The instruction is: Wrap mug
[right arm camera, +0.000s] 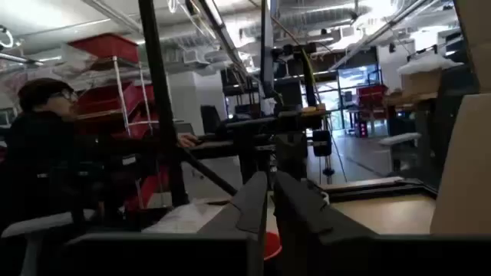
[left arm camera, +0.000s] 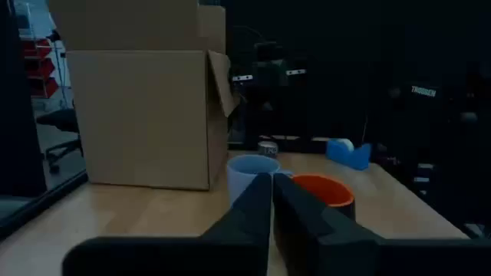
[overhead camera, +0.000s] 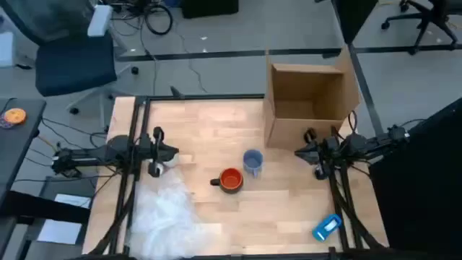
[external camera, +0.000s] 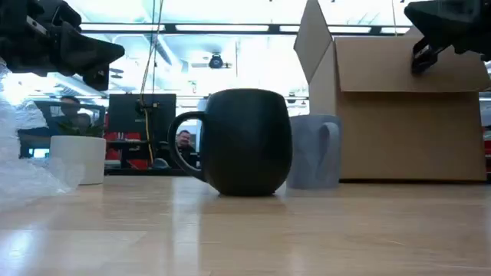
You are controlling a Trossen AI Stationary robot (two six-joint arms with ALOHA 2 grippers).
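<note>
A dark mug with an orange inside [overhead camera: 229, 180] stands upright on the table's middle, its handle toward the left; the low view shows it large [external camera: 245, 142]. Just behind it to the right stands a pale blue mug [overhead camera: 253, 161] [external camera: 314, 151]. A crumpled sheet of clear bubble wrap [overhead camera: 170, 214] lies at the near left. My left gripper [overhead camera: 172, 154] hovers shut above the table, left of the mugs, pointing toward them [left arm camera: 272, 192]. My right gripper [overhead camera: 302, 152] hovers shut to the right of the mugs, before the box [right arm camera: 270, 188].
An open cardboard box [overhead camera: 309, 102] stands at the far right, its opening facing up. A blue tape dispenser [overhead camera: 326, 227] lies at the near right corner. Bare wood [overhead camera: 274, 209] lies in front of the mugs. A person sits in the room beyond the table's left.
</note>
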